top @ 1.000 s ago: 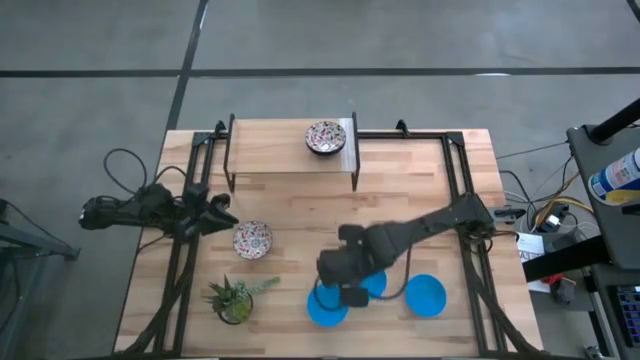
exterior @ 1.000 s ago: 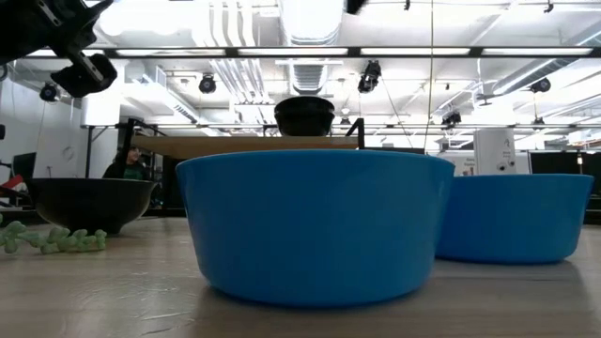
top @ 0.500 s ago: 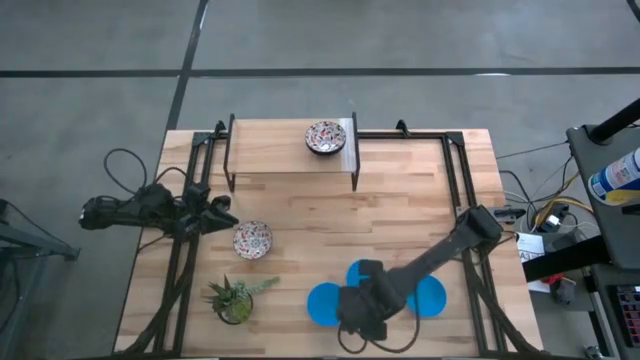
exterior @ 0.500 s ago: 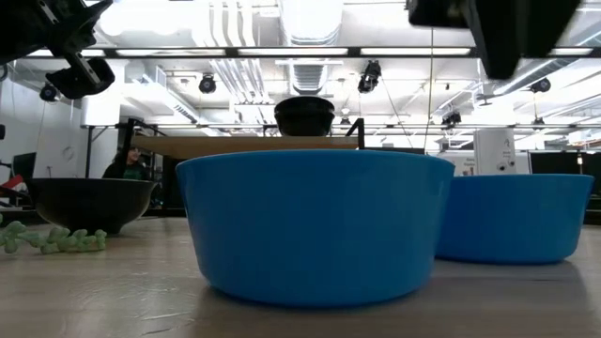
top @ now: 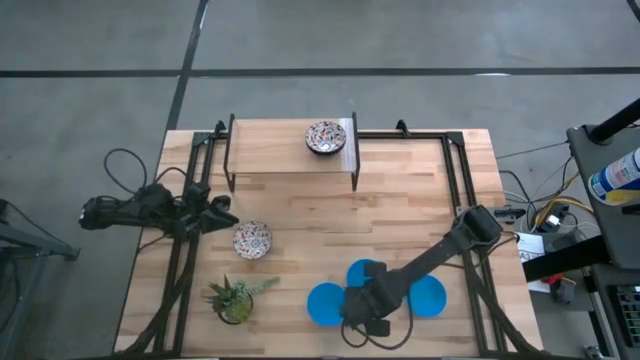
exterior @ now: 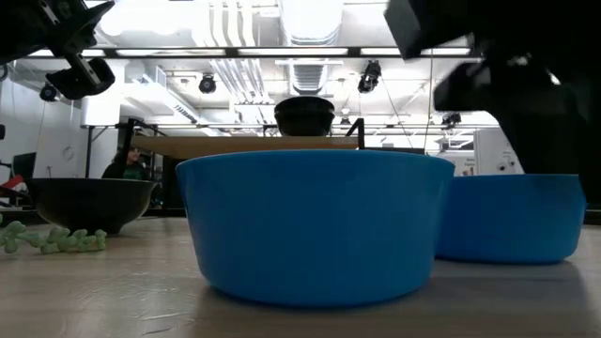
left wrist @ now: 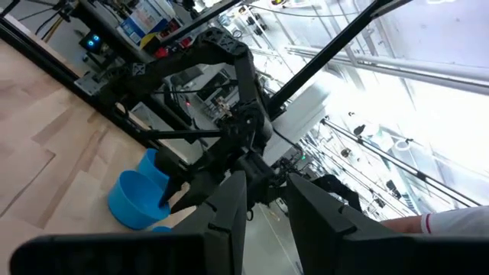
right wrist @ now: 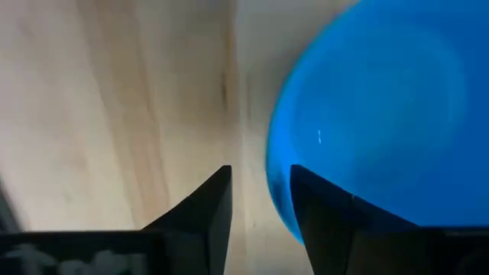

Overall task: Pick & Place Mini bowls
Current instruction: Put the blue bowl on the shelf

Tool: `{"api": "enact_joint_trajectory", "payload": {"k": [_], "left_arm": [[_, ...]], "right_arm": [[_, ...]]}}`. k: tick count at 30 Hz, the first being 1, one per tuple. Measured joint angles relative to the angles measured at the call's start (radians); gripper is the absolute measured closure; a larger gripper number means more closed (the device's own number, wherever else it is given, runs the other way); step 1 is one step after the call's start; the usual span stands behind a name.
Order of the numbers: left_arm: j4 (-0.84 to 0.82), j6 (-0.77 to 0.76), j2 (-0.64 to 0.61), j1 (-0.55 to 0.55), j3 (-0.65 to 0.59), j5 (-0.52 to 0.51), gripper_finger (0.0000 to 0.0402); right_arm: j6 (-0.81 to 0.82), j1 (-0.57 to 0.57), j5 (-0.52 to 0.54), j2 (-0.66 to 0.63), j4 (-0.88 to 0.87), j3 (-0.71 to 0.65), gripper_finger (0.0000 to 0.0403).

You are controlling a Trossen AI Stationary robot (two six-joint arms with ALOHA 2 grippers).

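Observation:
Three blue mini bowls sit near the table's near edge: the left blue bowl (top: 324, 303) (exterior: 315, 225), the middle blue bowl (top: 364, 272), and the right blue bowl (top: 431, 295) (exterior: 512, 216). One patterned bowl (top: 252, 240) rests on the table. Another patterned bowl (top: 326, 137) stands on a raised wooden shelf (top: 290, 155). My right gripper (top: 362, 316) (right wrist: 260, 169) hovers between the left and right blue bowls, open by a narrow gap. In its wrist view a blue bowl's rim (right wrist: 279, 164) lies just ahead of one fingertip. My left gripper (top: 222, 213) (left wrist: 267, 179) waits at the table's left side, open.
A small green potted plant (top: 235, 298) stands left of the blue bowls, near the near edge. Dark frame rails (top: 458, 180) run along both table sides. Bare wood (top: 340, 215) lies between the shelf and the blue bowls. A person (exterior: 130, 165) sits in the room behind.
My right gripper has moved from above the left and middle blue bowls toward the table's near edge, still partly covering the middle blue bowl, and now shows lower in the low view. All bowls have stayed where they were.

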Motion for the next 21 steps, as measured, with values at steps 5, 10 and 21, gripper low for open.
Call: {"api": "enact_joint_trajectory", "payload": {"k": [5, 10, 21], "left_arm": [[0.000, -0.126, 0.000, 0.000, 0.000, -0.029, 0.0312], [0.000, -0.151, 0.000, 0.000, 0.000, -0.102, 0.0312], [0.011, -0.186, 0.000, 0.000, 0.000, -0.123, 0.0312]], "right_arm": [[-0.011, -0.017, 0.001, 0.000, 0.002, -0.010, 0.0308], [-0.016, -0.051, 0.001, 0.000, 0.002, -0.021, 0.0380], [-0.212, -0.150, 0.001, -0.043, -0.075, 0.136, 0.0394]]}}
